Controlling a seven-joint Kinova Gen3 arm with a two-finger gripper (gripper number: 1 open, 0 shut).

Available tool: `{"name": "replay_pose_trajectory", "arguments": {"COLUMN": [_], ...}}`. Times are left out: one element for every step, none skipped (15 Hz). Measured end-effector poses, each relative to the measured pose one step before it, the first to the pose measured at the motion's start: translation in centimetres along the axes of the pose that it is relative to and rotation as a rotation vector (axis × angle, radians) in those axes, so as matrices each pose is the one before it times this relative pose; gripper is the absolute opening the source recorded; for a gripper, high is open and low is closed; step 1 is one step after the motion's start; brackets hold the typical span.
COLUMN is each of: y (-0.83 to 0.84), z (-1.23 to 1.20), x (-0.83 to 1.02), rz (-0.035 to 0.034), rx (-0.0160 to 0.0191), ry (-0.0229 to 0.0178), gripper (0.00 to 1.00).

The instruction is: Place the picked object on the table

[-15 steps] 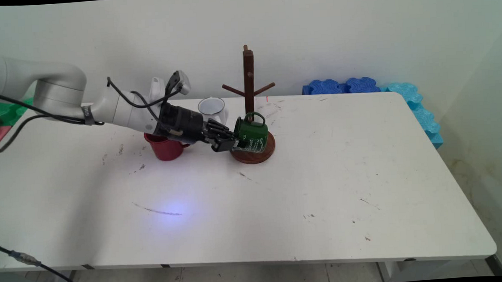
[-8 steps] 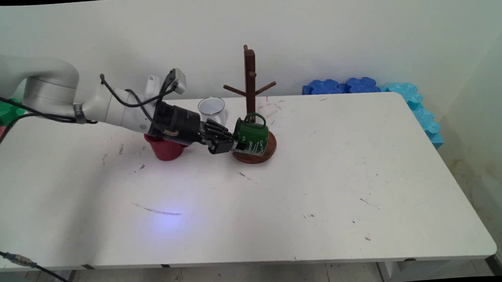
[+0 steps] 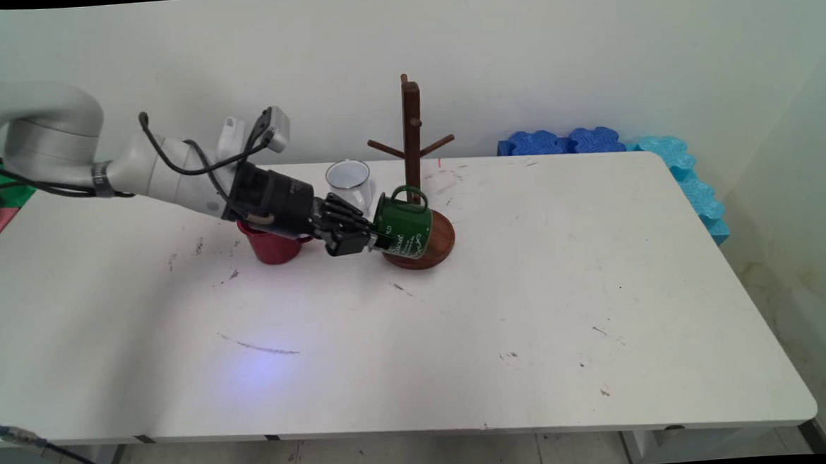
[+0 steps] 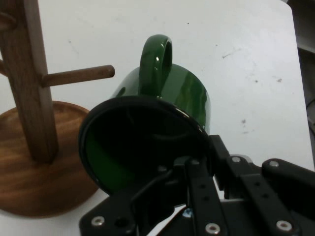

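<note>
1. A red cup is seen upright on the white table, left of centre towards the far edge and partly hidden behind the arm's black wrist.
2. The black two-finger gripper is shown reaching in from the left, its jaws clenched on the rim of a green enamel mug.
3. In the hand view the gripper is seen pinching the mug's lower rim, one finger inside the dark mouth and the other outside the wall.
4. The green enamel mug is held tipped on its side, mouth turned back towards the hand and handle uppermost; it is lifted over the left part of the stand's round base.
5. A white mug is pictured upright near the far edge, just behind the gripper and left of the stand's post.
6. A wooden mug tree is seen upright near the middle of the far edge, its pegs bare; in the hand view one peg of the mug tree is pointed towards the mug's handle, just apart from it.
7. Blue foam blocks are shown against the wall beyond the far right corner.
</note>
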Motion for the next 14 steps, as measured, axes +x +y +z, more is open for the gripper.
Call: {"name": "replay_pose_trajectory", "arguments": {"y": [0.103,0.102,0.058,0.057,0.055,0.057,0.036,0.051,0.039,0.064,0.109,0.105,0.1,0.116], "z": [-0.399,-0.435,-0.385,-0.5,-0.471,-0.382,-0.268,-0.402,-0.296,-0.364,-0.457,-0.439,-0.348,-0.399], "x": [0.113,0.153,0.184,0.277,0.235,0.162,0.109,0.158,0.104,0.145,0.163,0.144,0.113,0.145], "rz": [0.0127,0.01369,0.01154,0.01516,0.01472,0.01282,0.00864,0.01298,0.00946,0.01213,0.01423,0.01266,0.01086,0.01247], "rx": [0.00368,0.00379,0.00402,0.0059,0.00588,0.0048,0.00349,0.00534,0.00423,0.00541,0.00654,0.00633,0.00476,0.00599], "ry": [-0.00579,-0.00635,-0.00495,-0.00673,-0.00674,-0.00615,-0.0046,-0.00737,-0.00626,-0.00876,-0.01209,-0.0115,-0.01107,-0.01381], "gripper": [0.0,0.0,0.0,0.0,0.0,0.0,0.0,0.0,0.0,0.0,0.0,0.0,0.0,0.0]}}
